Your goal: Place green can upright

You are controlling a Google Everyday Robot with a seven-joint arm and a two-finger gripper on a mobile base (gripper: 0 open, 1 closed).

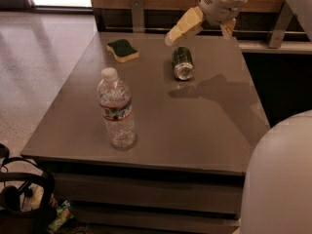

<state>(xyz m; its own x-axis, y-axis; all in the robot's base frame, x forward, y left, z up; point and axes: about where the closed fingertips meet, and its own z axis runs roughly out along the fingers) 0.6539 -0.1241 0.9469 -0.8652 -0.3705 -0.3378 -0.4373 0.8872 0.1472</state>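
Observation:
The green can lies on its side on the grey table, at the far middle, with a shiny silver end facing the camera. My gripper hangs in the air just above and behind the can, without touching it. Its two cream fingers are spread apart and hold nothing. The arm's shadow falls on the table to the right of the can.
A clear plastic water bottle stands upright at the table's front left. A green-and-yellow sponge lies at the far left. A wooden wall with metal brackets runs behind the table. A dark bag sits on the floor at the lower left. My pale body fills the lower right.

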